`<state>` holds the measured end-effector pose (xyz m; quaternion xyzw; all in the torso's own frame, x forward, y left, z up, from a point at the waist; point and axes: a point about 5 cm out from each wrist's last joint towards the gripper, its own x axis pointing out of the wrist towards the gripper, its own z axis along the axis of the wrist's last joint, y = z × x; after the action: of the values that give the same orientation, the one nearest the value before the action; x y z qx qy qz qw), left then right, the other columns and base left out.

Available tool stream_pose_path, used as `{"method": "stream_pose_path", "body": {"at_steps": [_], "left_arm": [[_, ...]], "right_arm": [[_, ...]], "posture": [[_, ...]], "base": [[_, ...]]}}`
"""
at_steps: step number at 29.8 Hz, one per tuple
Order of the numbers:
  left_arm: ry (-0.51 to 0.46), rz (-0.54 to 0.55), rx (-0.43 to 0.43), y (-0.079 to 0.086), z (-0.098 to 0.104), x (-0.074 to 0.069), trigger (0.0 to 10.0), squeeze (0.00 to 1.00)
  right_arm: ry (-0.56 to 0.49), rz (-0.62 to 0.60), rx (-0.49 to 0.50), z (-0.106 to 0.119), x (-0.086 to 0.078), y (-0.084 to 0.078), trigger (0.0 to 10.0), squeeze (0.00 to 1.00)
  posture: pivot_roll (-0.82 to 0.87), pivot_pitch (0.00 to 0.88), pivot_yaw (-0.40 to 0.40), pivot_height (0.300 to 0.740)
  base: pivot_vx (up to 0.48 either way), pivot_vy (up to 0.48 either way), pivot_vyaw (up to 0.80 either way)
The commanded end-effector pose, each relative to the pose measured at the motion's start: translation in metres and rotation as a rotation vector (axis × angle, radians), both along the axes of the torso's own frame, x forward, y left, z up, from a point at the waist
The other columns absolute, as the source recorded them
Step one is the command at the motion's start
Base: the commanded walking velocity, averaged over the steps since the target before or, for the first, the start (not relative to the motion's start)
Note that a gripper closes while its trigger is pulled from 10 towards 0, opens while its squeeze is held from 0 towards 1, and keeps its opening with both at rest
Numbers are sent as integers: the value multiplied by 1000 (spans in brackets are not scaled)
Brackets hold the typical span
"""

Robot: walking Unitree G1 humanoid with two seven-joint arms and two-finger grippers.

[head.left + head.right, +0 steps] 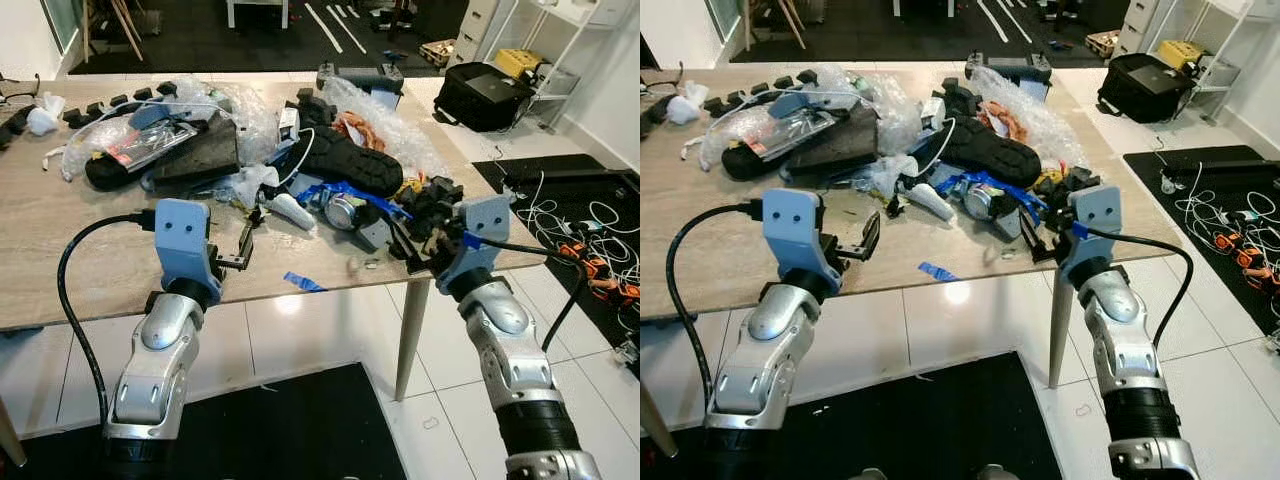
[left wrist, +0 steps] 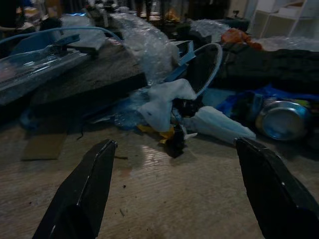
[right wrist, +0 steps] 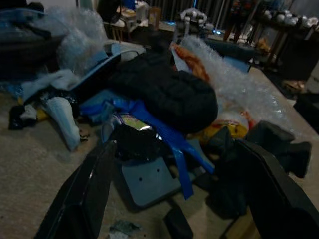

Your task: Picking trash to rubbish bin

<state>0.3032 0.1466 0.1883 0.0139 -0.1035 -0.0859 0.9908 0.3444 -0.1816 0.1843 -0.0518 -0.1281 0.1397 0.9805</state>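
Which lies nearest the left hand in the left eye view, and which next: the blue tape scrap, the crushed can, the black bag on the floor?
1. Blue tape scrap, on the table's near edge, just to the right of the left hand.
2. Crushed can, farther right in the clutter.
3. Black bag, on the floor beyond the table's far right corner.

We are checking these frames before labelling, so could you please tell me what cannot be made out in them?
- Crushed can, left wrist view: label too dark and blurred to read.
- Right gripper, left eye view: fingertips lost against the black parts behind them.
- Table, both eye views: left end cut off by the edge.
- Black sole: underside hidden in the pile.
- Left gripper: open, nothing held.
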Motion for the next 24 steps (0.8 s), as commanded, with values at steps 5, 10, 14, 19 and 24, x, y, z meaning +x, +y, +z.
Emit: {"method": "stream_pose_path", "body": {"at_steps": [5, 10, 14, 19, 24], "left_arm": [[3, -42, 13, -8, -4, -5, 10000, 0], [2, -46, 25, -9, -4, -4, 10000, 0], [-9, -56, 36, -10, -2, -2, 10000, 0], [-27, -45, 42, -7, 1, -1, 10000, 0], [-29, -34, 38, -5, 1, -2, 10000, 0]], "right_arm": [[19, -18, 66, -3, 13, -8, 10000, 0], [24, 11, 138, -1, 22, -8, 10000, 0], [31, 99, 164, 1, 31, 3, 10000, 0], [37, 177, 137, 2, 35, 17, 10000, 0], [82, 277, -3, -5, 37, 36, 10000, 0]], "posture": [[3, 170, -54, 740], [9, 183, -53, 740], [24, 208, -54, 740], [27, 223, -57, 740], [29, 242, -62, 740]], "base": [[0, 0, 0], [0, 0, 0], [0, 0, 0], [0, 0, 0], [0, 0, 0]]}}
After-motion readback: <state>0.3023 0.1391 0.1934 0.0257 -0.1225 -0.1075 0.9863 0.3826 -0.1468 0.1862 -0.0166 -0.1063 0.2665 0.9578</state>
